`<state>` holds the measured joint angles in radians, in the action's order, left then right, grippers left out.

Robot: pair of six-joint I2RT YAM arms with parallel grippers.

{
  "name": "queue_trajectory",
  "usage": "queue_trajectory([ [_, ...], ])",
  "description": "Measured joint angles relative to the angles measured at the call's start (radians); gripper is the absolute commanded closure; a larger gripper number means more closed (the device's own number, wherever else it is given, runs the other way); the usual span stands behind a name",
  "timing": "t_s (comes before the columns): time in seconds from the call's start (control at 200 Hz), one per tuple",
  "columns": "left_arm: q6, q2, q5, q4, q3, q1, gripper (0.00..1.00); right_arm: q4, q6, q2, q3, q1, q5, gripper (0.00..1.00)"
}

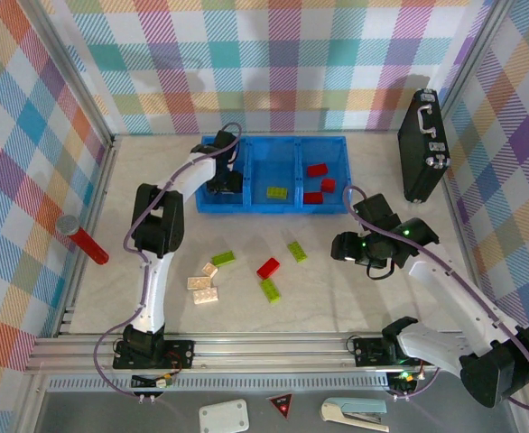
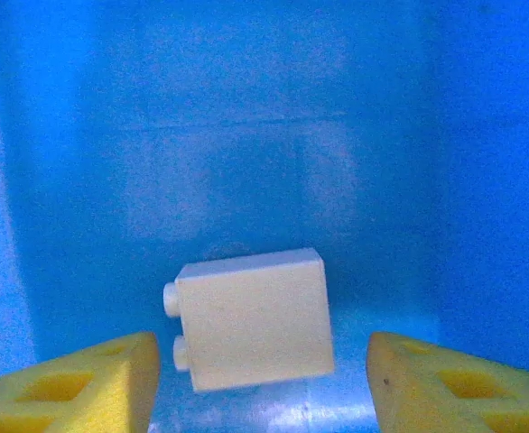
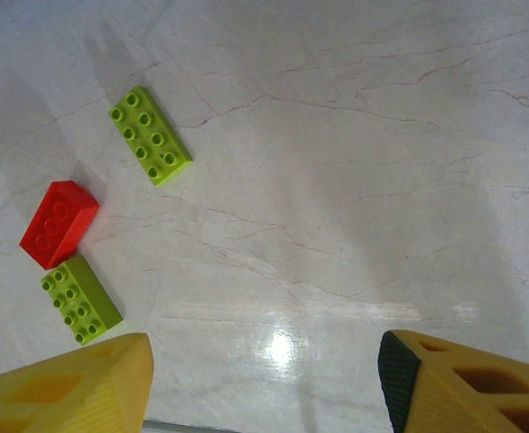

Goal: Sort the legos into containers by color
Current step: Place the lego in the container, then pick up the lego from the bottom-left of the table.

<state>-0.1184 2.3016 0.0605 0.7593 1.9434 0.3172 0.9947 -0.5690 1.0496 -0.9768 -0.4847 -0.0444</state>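
Observation:
The blue tray [image 1: 248, 206] has three containers side by side. My left gripper [image 1: 219, 188] reaches into the left one, open; a cream lego [image 2: 254, 320] lies loose between its yellow fingers [image 2: 93, 383], with a gap on each side. A green lego [image 1: 277, 192] is in the middle container and red legos [image 1: 317, 169] are in the right one. On the table lie three cream legos [image 1: 205, 296], green legos [image 1: 223, 258] [image 3: 150, 134] [image 3: 80, 299] and a red one [image 3: 59, 224]. My right gripper [image 3: 264, 379] hangs open over bare table to their right, holding nothing.
A black briefcase [image 1: 424, 144] stands upright at the back right. A red cylinder with a grey cap [image 1: 86, 242] stands at the table's left edge. Plaid walls close in the back and both sides.

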Motion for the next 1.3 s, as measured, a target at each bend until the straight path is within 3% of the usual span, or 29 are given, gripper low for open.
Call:
queue_trajectory([
  [0.755,-0.027,-0.472,-0.121,0.045,-0.352,0.0,0.39,-0.087,0.008,0.085,0.001,-0.008,0.049,0.32],
  [1.3,-0.076,-0.805,-0.174,0.078,-0.712,0.019,0.39,-0.12,0.007,0.141,0.0,-0.079,0.058,0.33],
])
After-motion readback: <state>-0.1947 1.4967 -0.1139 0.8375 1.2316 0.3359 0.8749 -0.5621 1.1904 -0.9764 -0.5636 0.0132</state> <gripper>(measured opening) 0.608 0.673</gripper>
